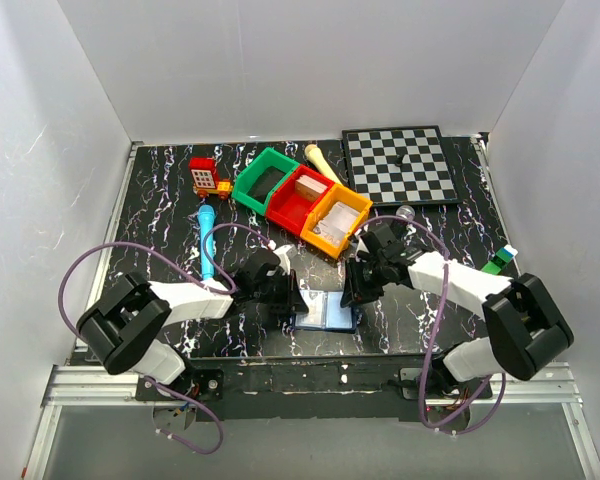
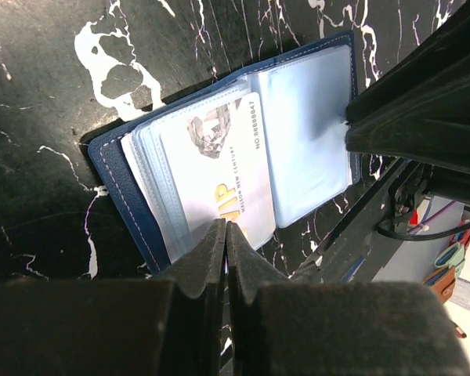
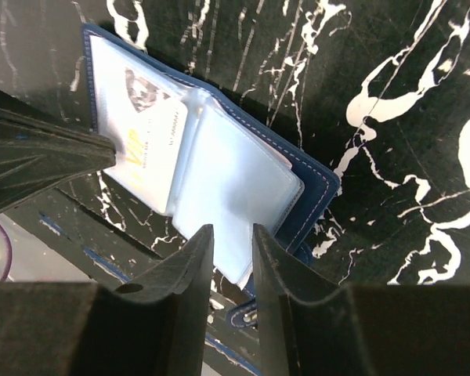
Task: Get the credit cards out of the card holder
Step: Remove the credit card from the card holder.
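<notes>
Card holder's open, no cards out yet

The card holder (image 1: pixel 325 312) lies flat and open by the middle of the desk's (image 1: pixel 160 200) near edge, right between my two hands. My left hand (image 2: pixel 225 227) is squeezed fully shut with its tips at the edge of the VIP card (image 2: pixel 219 164); I can't tell if it's actually pinching anything or just pinning it. My right hand (image 3: pixel 233 231) is part open, jaws either side of the clear sleeve's (image 3: pixel 235 196) corner but not clamped. I reckon I'm at the hold-it-down stage. Next I'd need a grip on the card alone, then slide it out.
</notes>
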{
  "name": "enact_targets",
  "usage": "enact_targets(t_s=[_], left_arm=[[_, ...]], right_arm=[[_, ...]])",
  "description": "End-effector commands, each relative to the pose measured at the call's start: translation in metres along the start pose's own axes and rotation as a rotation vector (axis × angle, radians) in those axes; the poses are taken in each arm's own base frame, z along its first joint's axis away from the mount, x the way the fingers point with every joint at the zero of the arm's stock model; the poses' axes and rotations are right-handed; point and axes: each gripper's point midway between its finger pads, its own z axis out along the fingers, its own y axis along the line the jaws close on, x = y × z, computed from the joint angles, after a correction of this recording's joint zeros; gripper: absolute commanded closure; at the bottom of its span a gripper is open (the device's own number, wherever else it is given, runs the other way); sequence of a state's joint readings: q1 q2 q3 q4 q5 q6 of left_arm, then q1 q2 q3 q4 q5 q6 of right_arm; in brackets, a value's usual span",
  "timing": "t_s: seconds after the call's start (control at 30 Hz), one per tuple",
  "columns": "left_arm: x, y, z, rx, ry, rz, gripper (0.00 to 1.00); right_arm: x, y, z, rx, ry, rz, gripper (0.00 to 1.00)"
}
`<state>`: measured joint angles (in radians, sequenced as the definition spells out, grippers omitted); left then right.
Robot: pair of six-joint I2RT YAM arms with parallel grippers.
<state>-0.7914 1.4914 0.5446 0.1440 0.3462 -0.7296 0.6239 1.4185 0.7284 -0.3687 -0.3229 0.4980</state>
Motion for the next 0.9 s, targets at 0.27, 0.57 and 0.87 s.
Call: enact_targets(t_s=[0.27,0.57,0.87], left_arm=[[-0.017,-0.015,-0.019,0.013,-0.084,0.028,0.96],[-0.012,-0.003,-0.017,-0.031,-0.083,0.008,0.98],[-0.012,0.011,-0.017,-0.093,-0.093,0.006,1.0]], right_arm=[[-0.038,0.05,-0.051,-0.103,-0.184,-0.068,0.57],[-0.038,0.105,-0.054,-0.325,-0.216,-0.087,0.56],[-0.036,0.088,-0.011,-0.282,-0.182,0.085,0.5]])
